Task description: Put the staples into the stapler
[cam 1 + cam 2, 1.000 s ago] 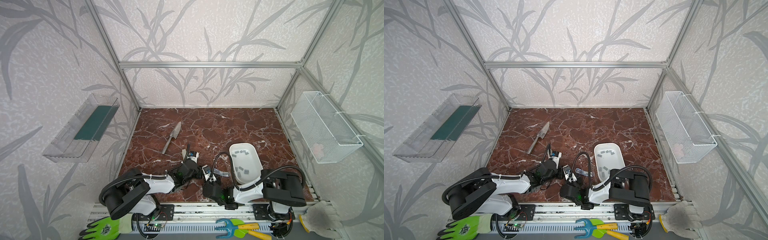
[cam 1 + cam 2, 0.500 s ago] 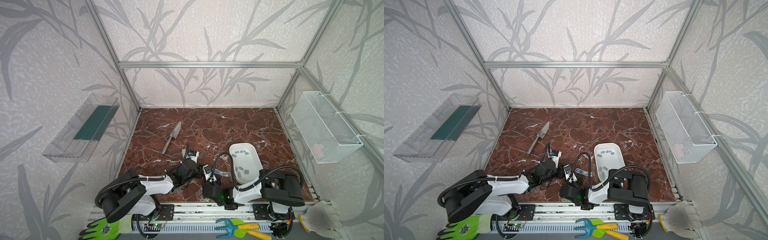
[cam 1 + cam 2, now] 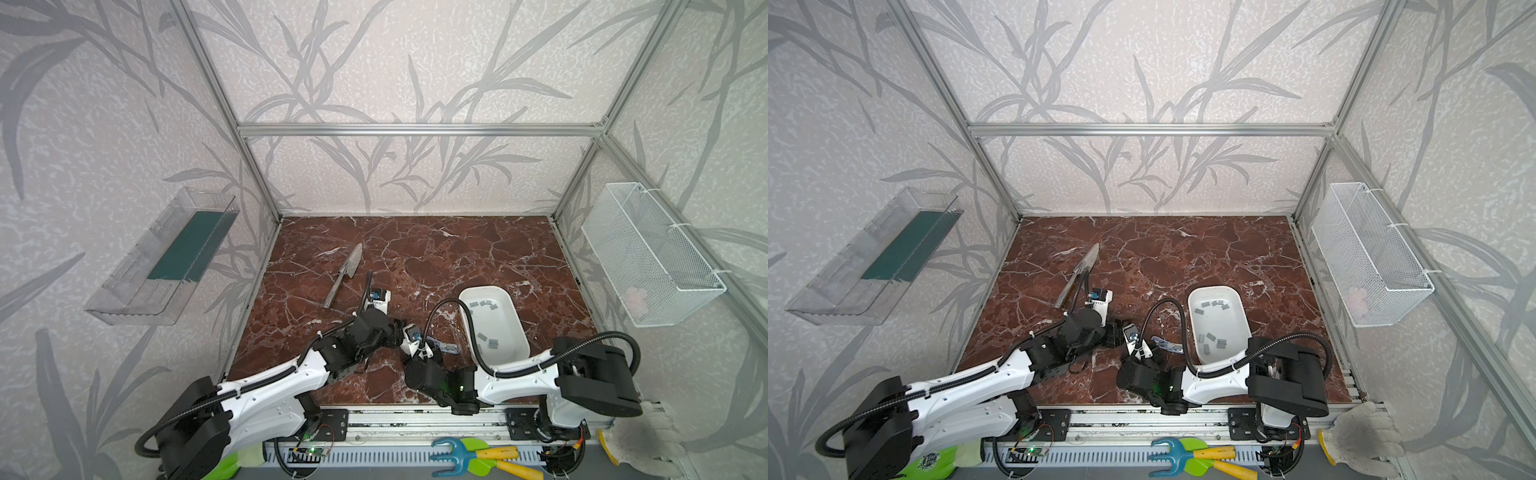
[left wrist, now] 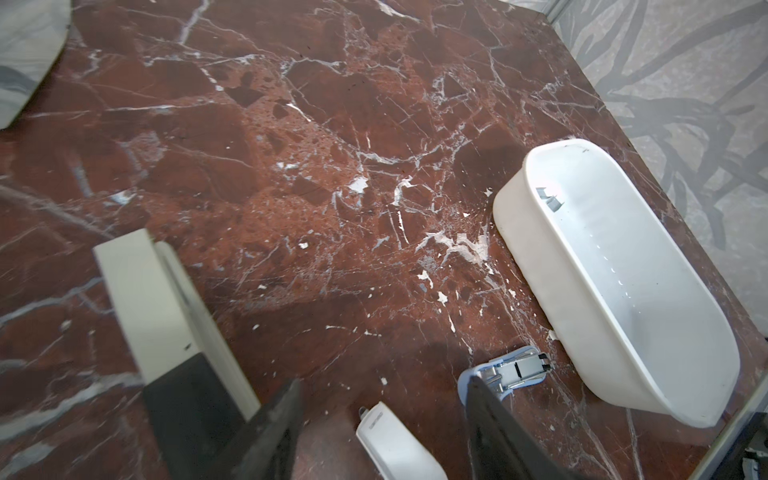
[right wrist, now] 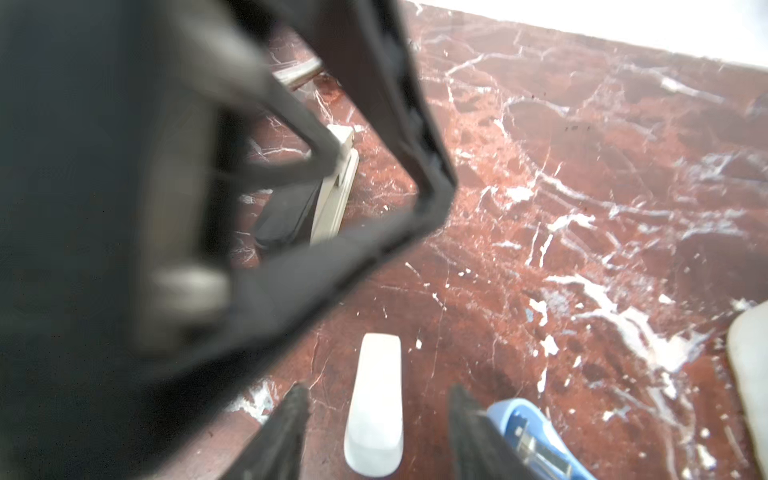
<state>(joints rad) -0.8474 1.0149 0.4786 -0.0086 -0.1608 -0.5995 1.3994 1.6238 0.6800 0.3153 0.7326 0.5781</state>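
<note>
Staples (image 3: 493, 342): sm flat grey strips, loose in white tub (image 3: 500, 320) | L hand (image 4: 382, 380) + R hand (image 5: 378, 388): both spread, empty

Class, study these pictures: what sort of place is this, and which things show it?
Probably a robot test cell: an aluminium frame boxes in a marble-look tabletop, a left arm and right arm sit on its front rail, and staples lie staged in a white tub.
</note>
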